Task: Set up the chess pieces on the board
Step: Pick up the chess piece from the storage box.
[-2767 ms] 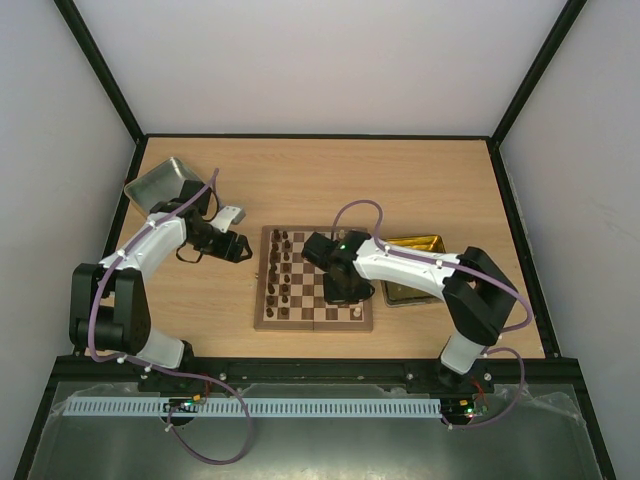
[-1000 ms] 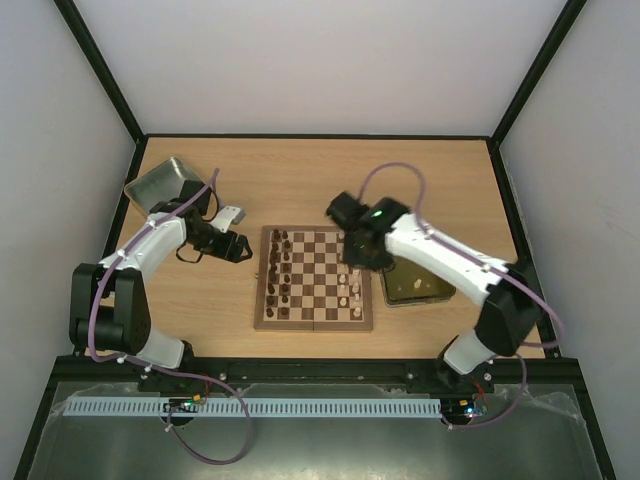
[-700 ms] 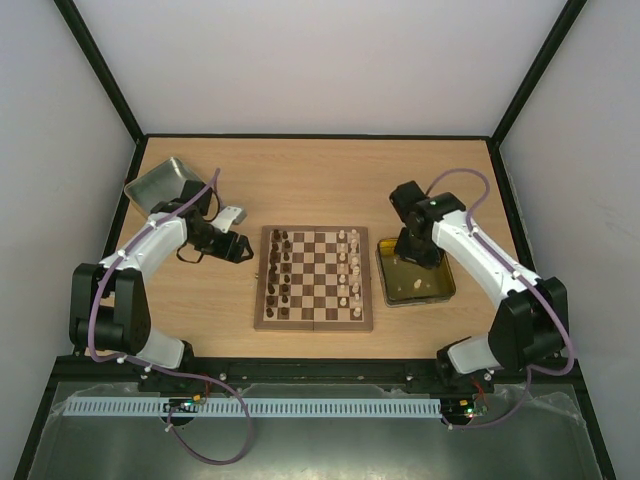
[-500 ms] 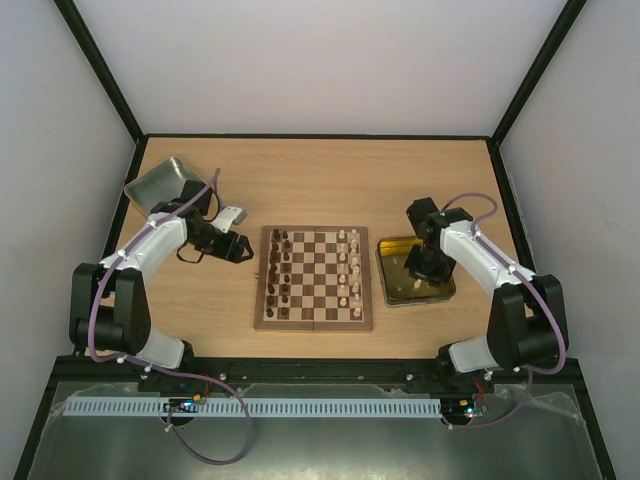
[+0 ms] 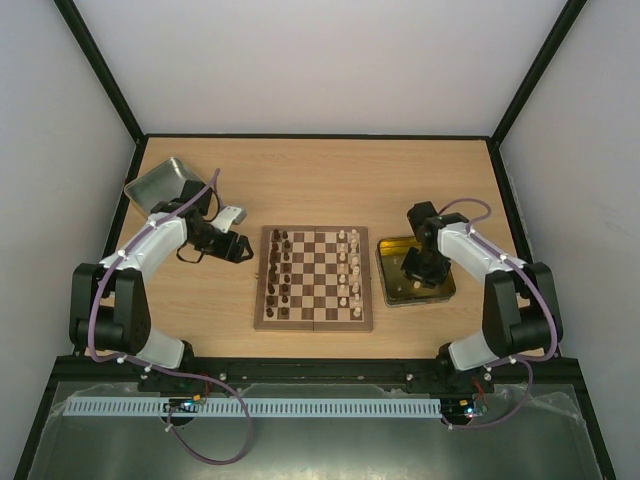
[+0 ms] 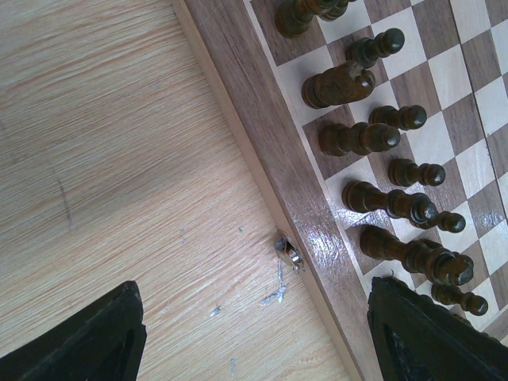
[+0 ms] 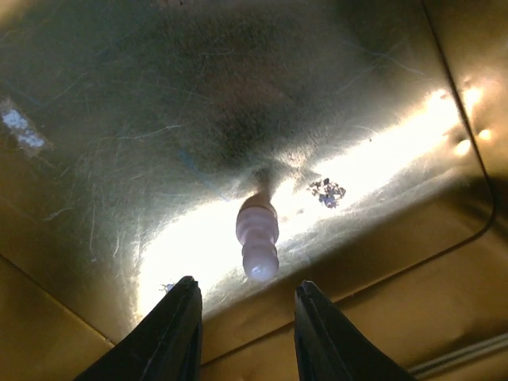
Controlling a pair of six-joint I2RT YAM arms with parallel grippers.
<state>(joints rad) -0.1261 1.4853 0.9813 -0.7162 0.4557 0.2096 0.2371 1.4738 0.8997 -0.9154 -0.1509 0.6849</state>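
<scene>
Right fingers (image 7: 173, 333): they stand apart and hold nothing; the gap is a little wider than the piece in front of them.
Single pale piece (image 7: 258, 238): it stands upright on the tray floor, just beyond the fingertips and in line with the gap. It touches neither finger.
Right gripper (image 5: 415, 268): it is low over the yellow tray (image 5: 443, 290) and points down at the floor; from above the piece shows at its edge.
Left fingers (image 6: 87, 341): they are very wide apart, and between them show only the bare table (image 6: 119, 159) and the edge of the board.
Left gripper (image 5: 238, 247): it hovers over the table, just beside the left border of the board (image 5: 313, 325).
Board: it lies flat in the middle of the table, between the two arms; a small metal clasp (image 6: 290, 252) sits on its left edge.
Dark pieces (image 6: 357, 139): they stand upright in two rows along the left side of the board.
Pale pieces (image 5: 350, 272): they stand along the right side; they are too small to count.
Tin (image 5: 160, 180): silver, at the far left corner of the table, well apart from the board.
</scene>
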